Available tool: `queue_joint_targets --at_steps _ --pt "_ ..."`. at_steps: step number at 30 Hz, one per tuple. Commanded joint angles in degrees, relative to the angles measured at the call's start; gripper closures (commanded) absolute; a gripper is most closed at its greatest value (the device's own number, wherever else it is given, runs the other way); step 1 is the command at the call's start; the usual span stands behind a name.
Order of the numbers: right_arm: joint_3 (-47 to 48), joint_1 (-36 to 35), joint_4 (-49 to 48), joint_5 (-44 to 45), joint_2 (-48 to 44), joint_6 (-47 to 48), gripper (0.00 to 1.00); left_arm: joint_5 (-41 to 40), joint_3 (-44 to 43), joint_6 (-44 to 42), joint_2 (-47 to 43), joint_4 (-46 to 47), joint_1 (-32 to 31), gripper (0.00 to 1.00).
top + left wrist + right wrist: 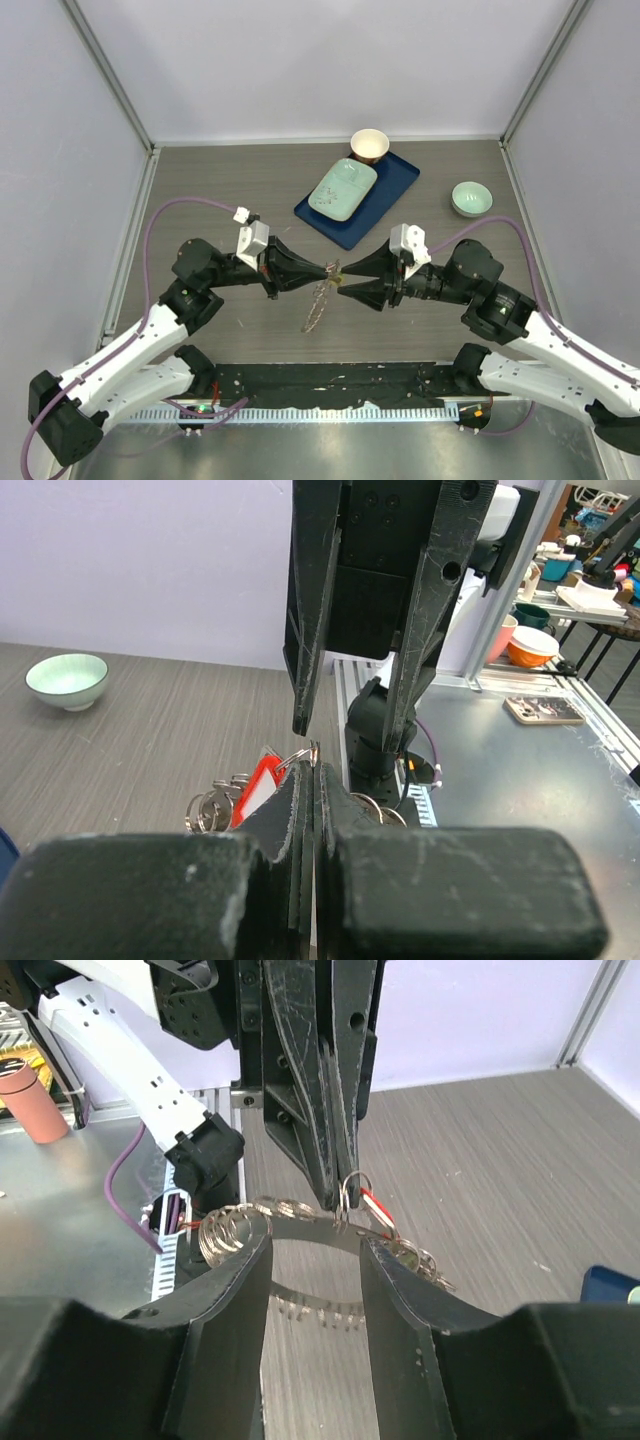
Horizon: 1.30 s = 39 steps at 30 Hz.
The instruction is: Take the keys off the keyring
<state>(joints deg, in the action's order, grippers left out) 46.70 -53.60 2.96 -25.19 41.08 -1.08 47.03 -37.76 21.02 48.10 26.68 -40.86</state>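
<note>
Left hand [324, 268] pinches the keyring [317, 305] over the middle of the worktop [220, 200], ring dangling. Right hand [341, 271] is spread around it. Open room toward the left edge, tray [397, 178] back-centre.

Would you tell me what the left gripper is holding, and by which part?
The left gripper pinches the keyring by a small wire loop at its top.

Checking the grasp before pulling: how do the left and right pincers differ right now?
The left pincer is shut, pinching a small silvery loop on the large grey metal keyring; the right pincer is open, with that keyring crossing its gap. Both meet tip to tip.
</note>
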Motion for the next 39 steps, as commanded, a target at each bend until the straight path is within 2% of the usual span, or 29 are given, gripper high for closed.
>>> queue_joint_targets --at_steps 1,22,25,26,27,31,33,34,39 --pt "1.99 -0.01 -6.12 -1.61 0.84 3.37 0.54 0.52 -0.3 0.34 -0.81 5.75 -0.27 1.0" --pt "4.28 -0.01 -5.16 -0.92 5.15 3.63 0.71 0.61 -0.56 0.34 -0.11 6.37 -0.27 1.0" --pt "4.45 -0.01 -5.33 -0.82 5.15 3.45 0.83 0.61 -0.56 0.43 -0.02 6.28 -0.18 1.0" --pt "4.45 -0.1 -5.42 -0.56 5.06 3.28 0.94 0.52 -0.48 0.34 -0.11 6.28 -0.18 1.0" --pt "4.63 -0.1 -5.51 -0.13 5.06 2.76 0.99 0.52 -0.47 0.25 0.07 6.37 -0.18 1.0" --pt "5.51 -0.1 -4.55 1.72 4.71 2.31 0.99 -0.44 -0.65 0.26 -0.02 5.41 -0.18 1.0" --pt "6.47 -0.1 -3.32 1.81 4.45 2.84 0.99 -2.02 -1.78 -2.36 -0.46 1.04 -0.27 0.93" --pt "6.82 -0.1 -1.75 1.81 4.27 3.71 0.99 -2.72 -2.4 -3.95 -1.59 -1.17 -0.18 0.78" --pt "11.04 -0.01 7.92 -1.69 4.45 7.76 0.99 -11.15 -8.28 -16.5 -6.6 -19.62 -0.18 0.51"
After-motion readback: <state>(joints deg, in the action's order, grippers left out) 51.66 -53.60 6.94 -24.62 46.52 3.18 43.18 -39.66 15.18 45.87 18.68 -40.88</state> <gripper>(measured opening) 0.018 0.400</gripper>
